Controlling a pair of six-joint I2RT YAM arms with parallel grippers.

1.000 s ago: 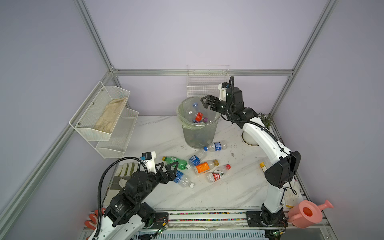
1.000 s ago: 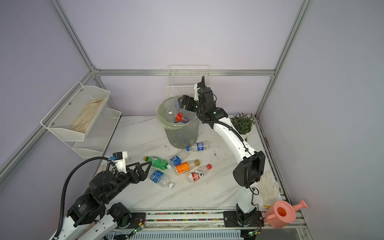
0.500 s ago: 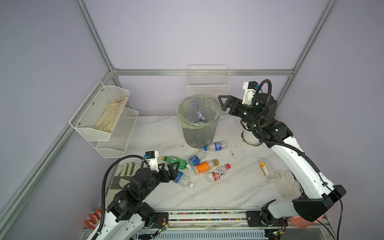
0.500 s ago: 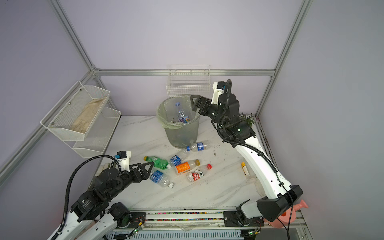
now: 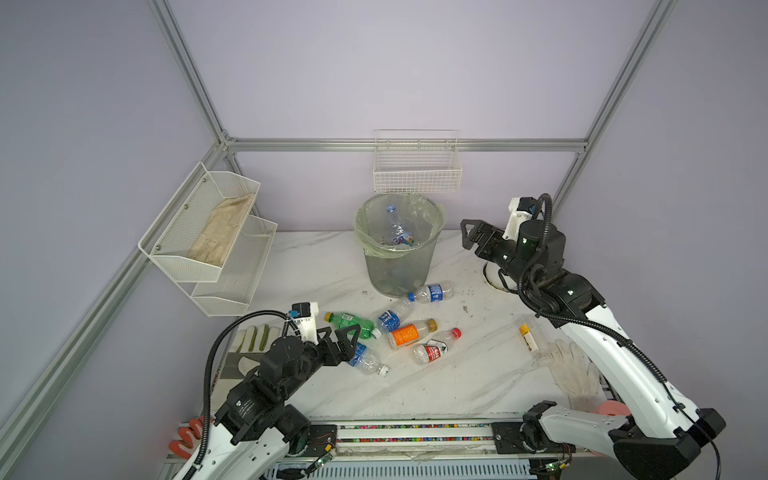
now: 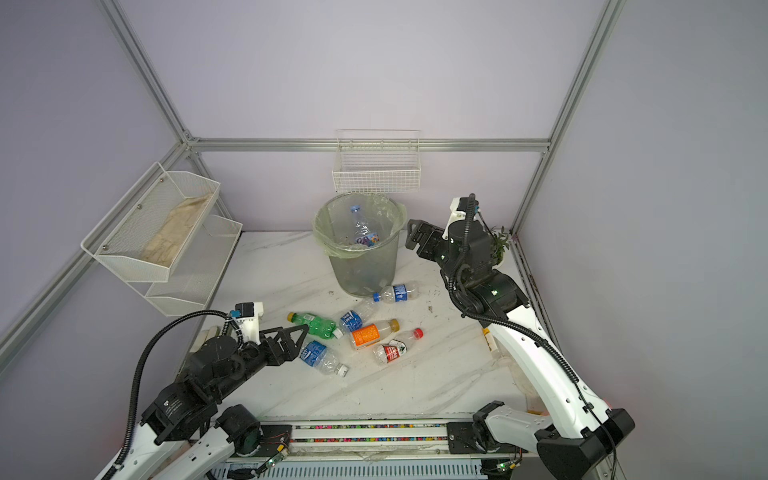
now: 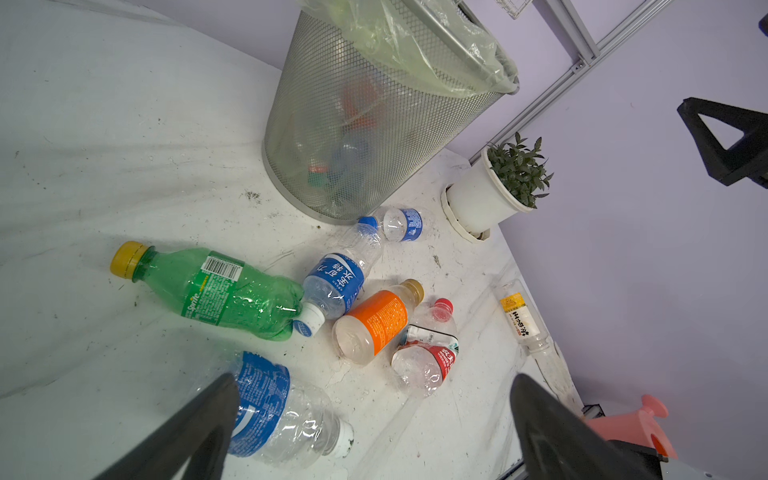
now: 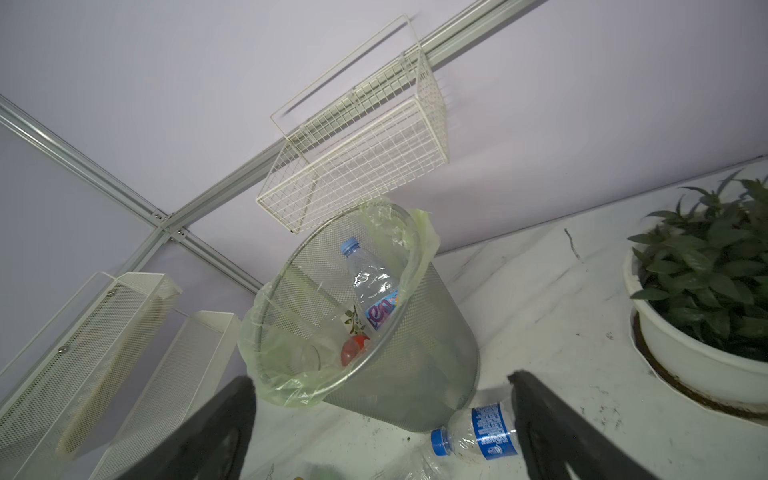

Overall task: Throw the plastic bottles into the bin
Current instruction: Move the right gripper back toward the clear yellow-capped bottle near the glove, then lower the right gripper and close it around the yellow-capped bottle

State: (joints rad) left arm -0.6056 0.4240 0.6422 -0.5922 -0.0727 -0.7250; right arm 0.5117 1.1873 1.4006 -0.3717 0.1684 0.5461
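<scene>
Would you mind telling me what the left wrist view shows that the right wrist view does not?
Only the left wrist view shows the orange-labelled bottle, the red-labelled bottle and the pink watering can. Only the right wrist view shows the white mesh shelf and, through the bin's open mouth, the blue-capped bottle leaning inside the bin. Both show the bin, the potted plant and the blue-labelled bottle lying at the bin's foot.

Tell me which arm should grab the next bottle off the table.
Left: the left gripper, open, hovers right by the frontmost blue-label bottle; the right gripper, also open, is up beside the bin.
</scene>
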